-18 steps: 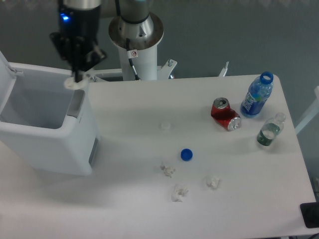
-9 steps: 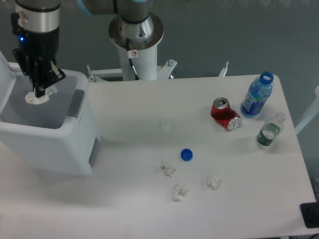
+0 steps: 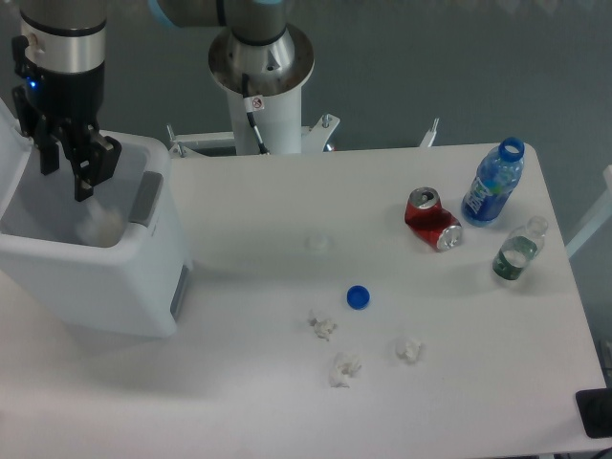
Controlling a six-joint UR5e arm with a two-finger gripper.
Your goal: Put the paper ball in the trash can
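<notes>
Over the trash can (image 3: 105, 277), at about ten o'clock from the middle of the table (image 3: 287, 392), my hand (image 3: 65, 177) hangs with its two fingers (image 3: 84, 172) spread apart and nothing between them. Down inside the can, just under my hand, I see a pale blurry spot, the paper ball (image 3: 98, 224). The can's lid (image 3: 11, 153) stands up at its left side.

On the table, a blue bottle cap (image 3: 358, 297) sits near the middle. Three more white paper wads lie close to it: one (image 3: 323, 327) at seven o'clock from the cap, one (image 3: 343, 369) at six o'clock, and one (image 3: 408, 350) at four o'clock. A squashed red can (image 3: 432, 219) lies at two o'clock from the cap. A blue bottle (image 3: 493, 185) stands just beside it, and a clear bottle (image 3: 518, 251) stands near both.
</notes>
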